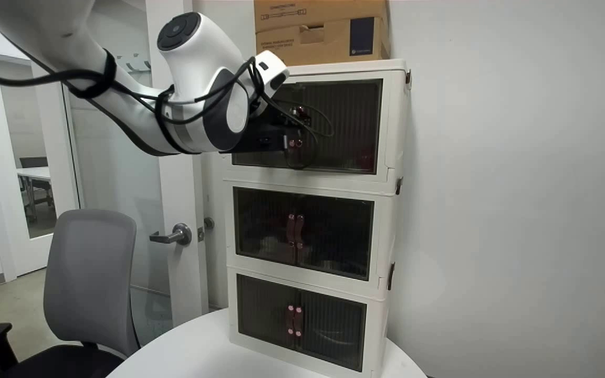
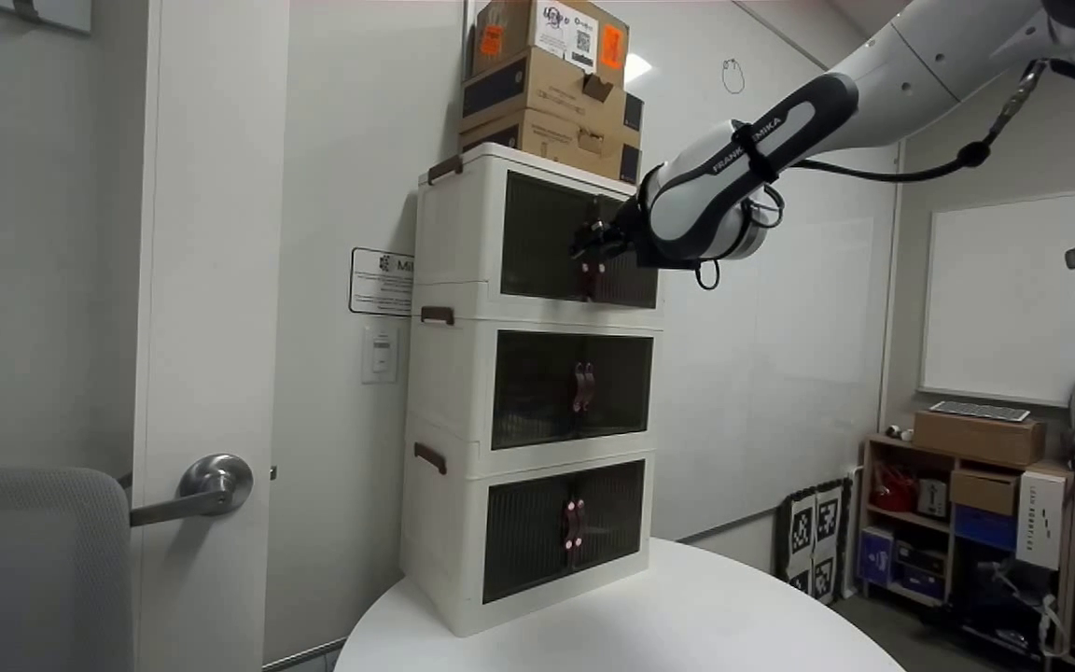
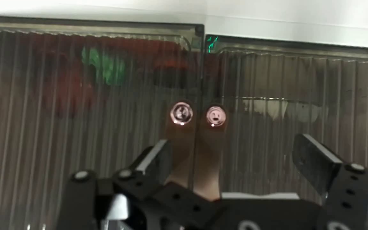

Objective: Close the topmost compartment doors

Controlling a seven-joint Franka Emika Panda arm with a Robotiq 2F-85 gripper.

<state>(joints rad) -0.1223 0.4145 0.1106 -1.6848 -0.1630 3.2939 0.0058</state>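
Observation:
The topmost compartment doors are two smoky ribbed panels in the highest tier of the cream cabinet. They show in both exterior views (image 1: 347, 126) (image 2: 542, 233), lying about level with the front. In the wrist view, the left panel (image 3: 75, 137) and right panel (image 3: 267, 134) meet at a narrow seam, but their upper edges are stepped; I cannot tell if one stands slightly ajar. Brown handles with pink round studs (image 3: 216, 115) flank the seam. My gripper (image 3: 232, 143) is open and empty before the doors, its left finger close to the handles. Contact cannot be told. It also shows in an exterior view (image 2: 593, 245).
The middle tier (image 1: 334, 231) and lowest tier (image 1: 331, 328) have their tinted doors shut. Cardboard boxes (image 2: 547, 98) stand on the cabinet. The cabinet stands on a round white table (image 2: 687, 616). A grey chair (image 1: 90, 278) and a door with a lever handle (image 1: 176, 234) are beside it.

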